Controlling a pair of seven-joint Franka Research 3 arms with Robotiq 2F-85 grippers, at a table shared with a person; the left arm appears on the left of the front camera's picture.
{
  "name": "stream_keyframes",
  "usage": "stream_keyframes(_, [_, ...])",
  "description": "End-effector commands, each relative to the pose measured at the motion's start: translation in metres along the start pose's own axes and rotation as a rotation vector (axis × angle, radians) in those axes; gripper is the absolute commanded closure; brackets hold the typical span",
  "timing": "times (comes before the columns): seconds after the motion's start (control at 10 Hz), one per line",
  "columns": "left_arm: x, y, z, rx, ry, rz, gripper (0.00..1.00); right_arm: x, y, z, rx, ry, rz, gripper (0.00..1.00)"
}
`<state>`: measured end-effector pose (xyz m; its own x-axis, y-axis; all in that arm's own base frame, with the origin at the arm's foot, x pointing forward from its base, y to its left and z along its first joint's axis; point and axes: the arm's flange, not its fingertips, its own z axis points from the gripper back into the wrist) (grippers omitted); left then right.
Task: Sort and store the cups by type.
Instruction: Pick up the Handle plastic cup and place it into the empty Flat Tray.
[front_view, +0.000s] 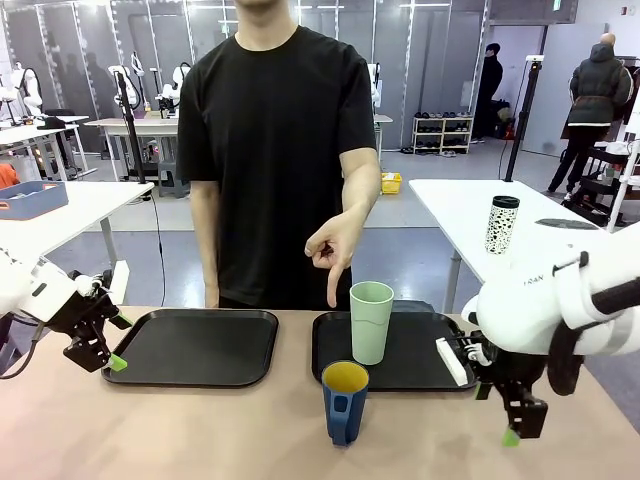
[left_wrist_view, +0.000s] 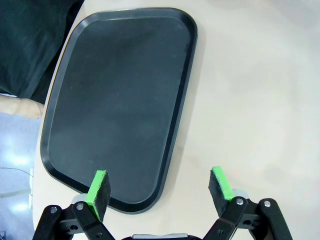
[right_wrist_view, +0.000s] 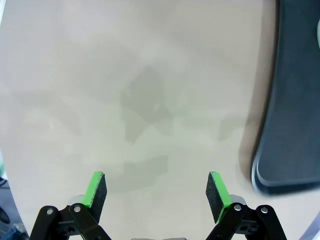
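You're barely started, I'd judge: the pale-green tumbler (front_view: 371, 322) stands in the right tray (front_view: 420, 352), the dark-blue mug (front_view: 345, 402) sits mid-tabletop (front_view: 200, 430) near the front edge (untrayed). Your left pincer (left_wrist_view: 159, 186) and right pincer (right_wrist_view: 156, 192) gape, released and empty.

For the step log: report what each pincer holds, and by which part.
Nothing is held. The left pincer and the right pincer both stand open and empty; the green tumbler and the blue mug stand free.
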<state>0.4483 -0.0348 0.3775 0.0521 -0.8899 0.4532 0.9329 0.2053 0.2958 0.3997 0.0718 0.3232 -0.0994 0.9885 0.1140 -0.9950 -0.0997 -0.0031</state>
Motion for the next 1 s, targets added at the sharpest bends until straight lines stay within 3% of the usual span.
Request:
stream_keyframes(0.0, [-0.003,-0.004,0.0,0.024,-0.012,-0.005,0.0,0.007,0.002,-0.011,-0.013,-0.12,0.032,0.0])
stream_keyframes(0.2, [-0.003,-0.004,0.0,0.024,-0.012,-0.005,0.0,0.017,0.0,-0.025,-0.075,-0.31,0.005,0.0])
stream_keyframes(0.5, [-0.003,-0.004,0.0,0.024,-0.012,-0.005,0.0,-0.005,0.0,-0.04,-0.168,-0.625,-0.073,0.0])
stream_keyframes(0.9, [-0.003,-0.004,0.0,0.024,-0.012,-0.005,0.0,-0.029,-0.007,-0.07,-0.114,-0.934,-0.046,0.0])
